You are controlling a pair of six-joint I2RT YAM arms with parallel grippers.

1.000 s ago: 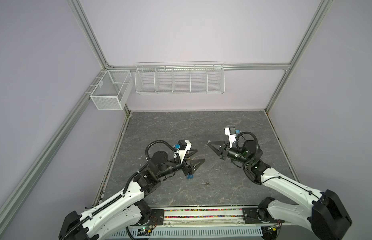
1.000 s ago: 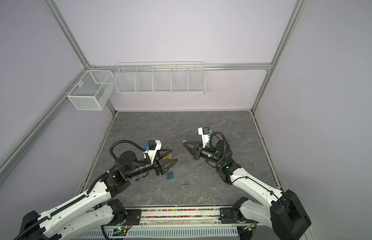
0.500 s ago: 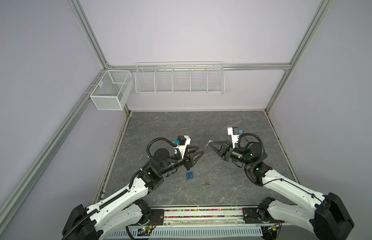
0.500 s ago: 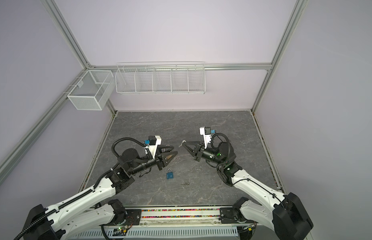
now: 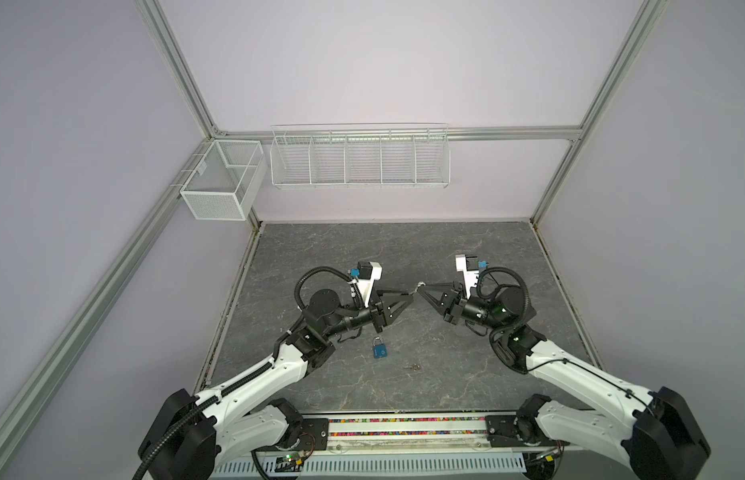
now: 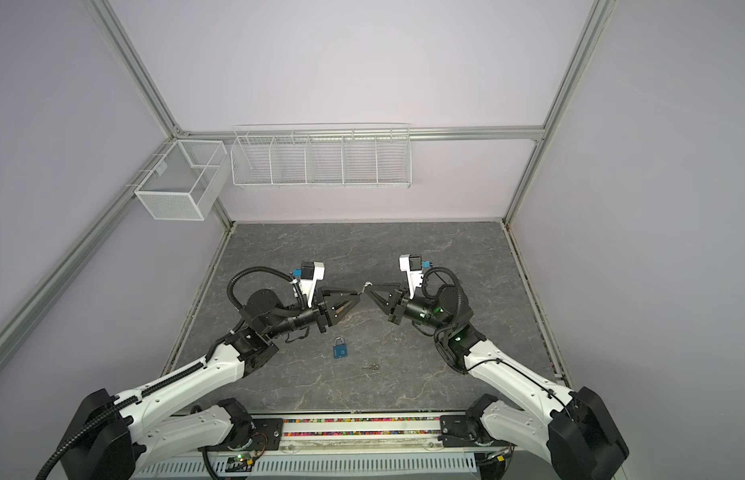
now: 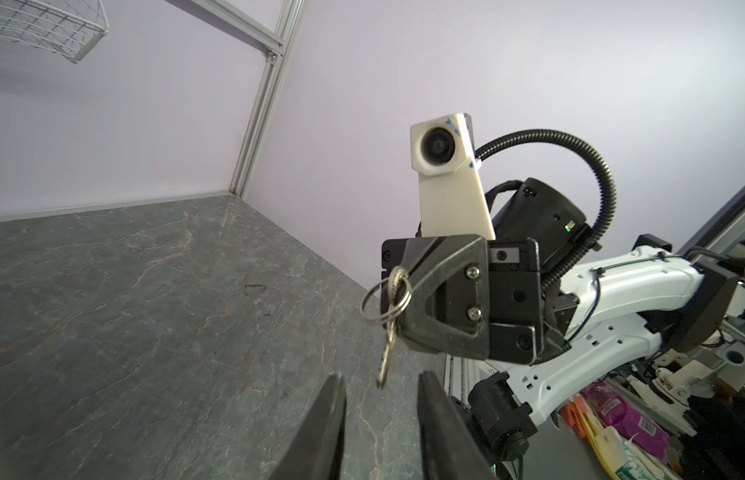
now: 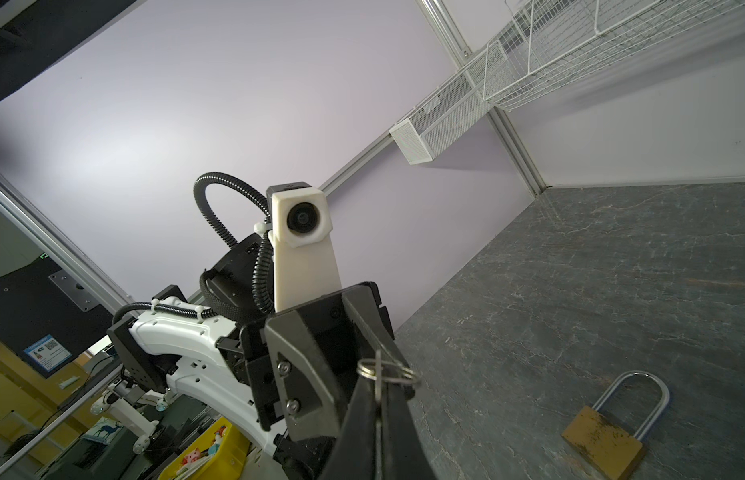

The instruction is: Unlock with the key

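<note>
Key (image 7: 386, 357) in right jaws; padlock (image 5: 379, 351) on tabletop (image 5: 404, 249).

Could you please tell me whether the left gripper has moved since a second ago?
Yes: the left gripper moved away from the blue padlock, toward the key ring the right gripper holds.

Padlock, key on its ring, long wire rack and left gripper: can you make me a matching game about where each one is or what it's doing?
Things:
1. padlock
2. key
3. wire rack
4. left gripper

Places or states:
A. hung up on the wall
B. jaws apart, close to the key's tip
C. lying on the table
D. pinched in the right gripper, off the table

Right pairs: 1-C, 2-D, 3-A, 4-B.
</note>
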